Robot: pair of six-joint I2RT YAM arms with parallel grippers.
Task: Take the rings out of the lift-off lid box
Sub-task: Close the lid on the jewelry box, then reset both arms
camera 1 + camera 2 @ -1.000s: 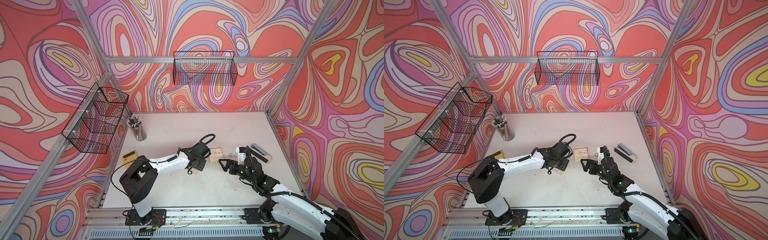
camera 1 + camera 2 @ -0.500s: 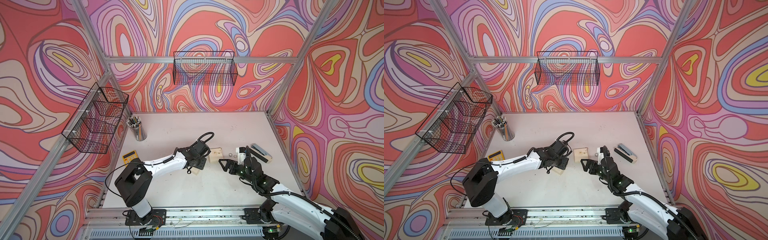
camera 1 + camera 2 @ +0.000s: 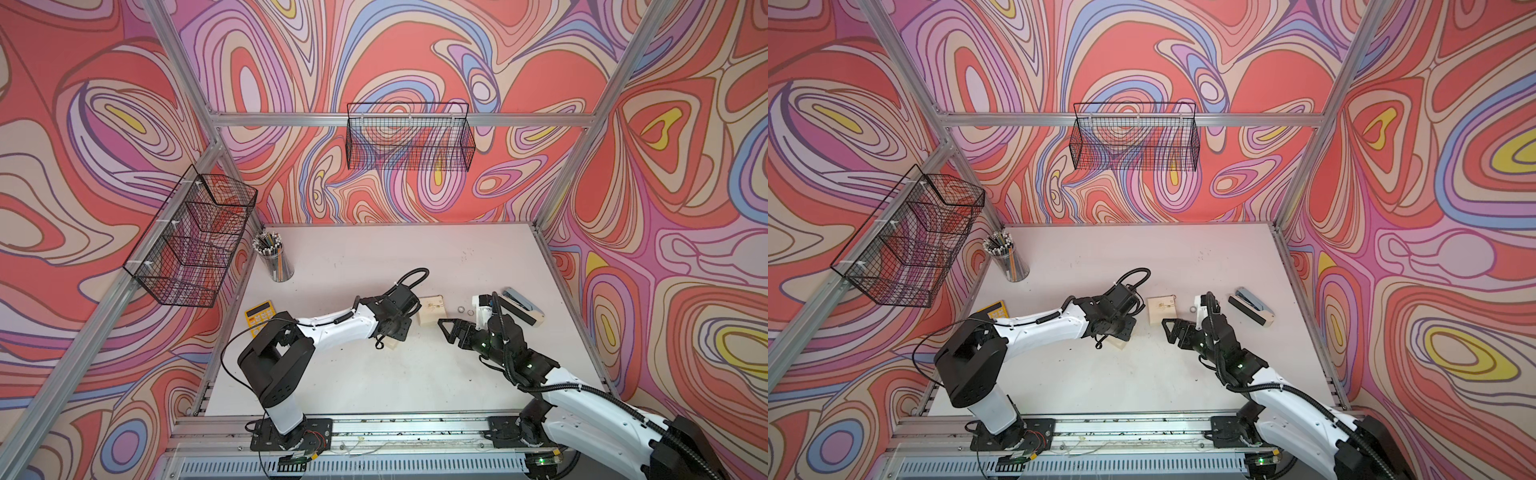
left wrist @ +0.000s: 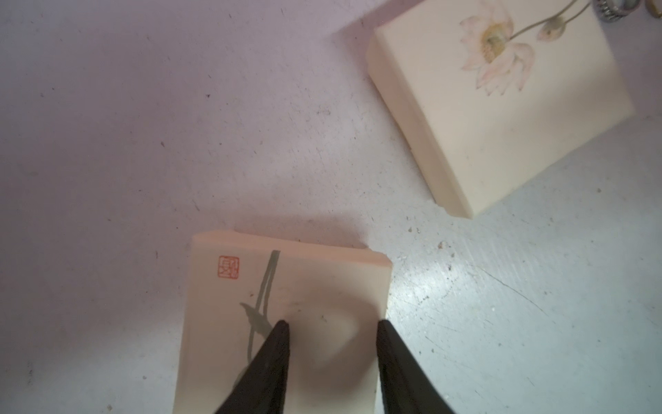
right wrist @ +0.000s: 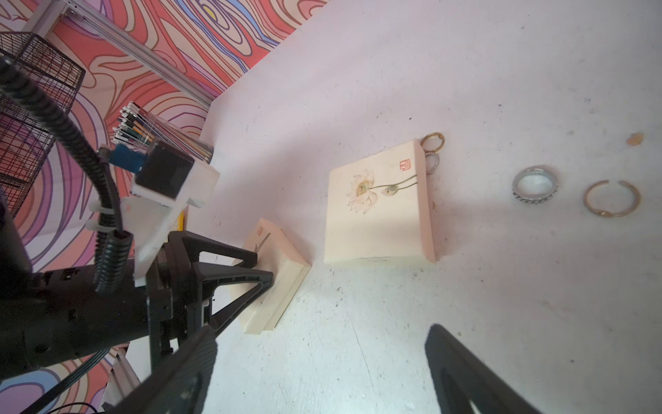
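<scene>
Right fingers (image 5: pixel 462 372) spread; 2 rings (image 5: pixel 533 199) lie beyond tips, untouched.

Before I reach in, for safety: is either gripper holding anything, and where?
Right gripper: nothing, open. Left gripper sits over the stamped cream box, one finger at its side edge; grip cannot be told.

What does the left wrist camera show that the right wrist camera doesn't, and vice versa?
Only the left wrist view: the stamped box seen close from above, under the left gripper's parted tips. Only the right wrist view: a silver ring and a gold open ring lying apart on the table, the pencil cup, the open right gripper. Both: the lotus box, the stamped box, and rings at the lotus box's edge, cropped in the left view.
</scene>
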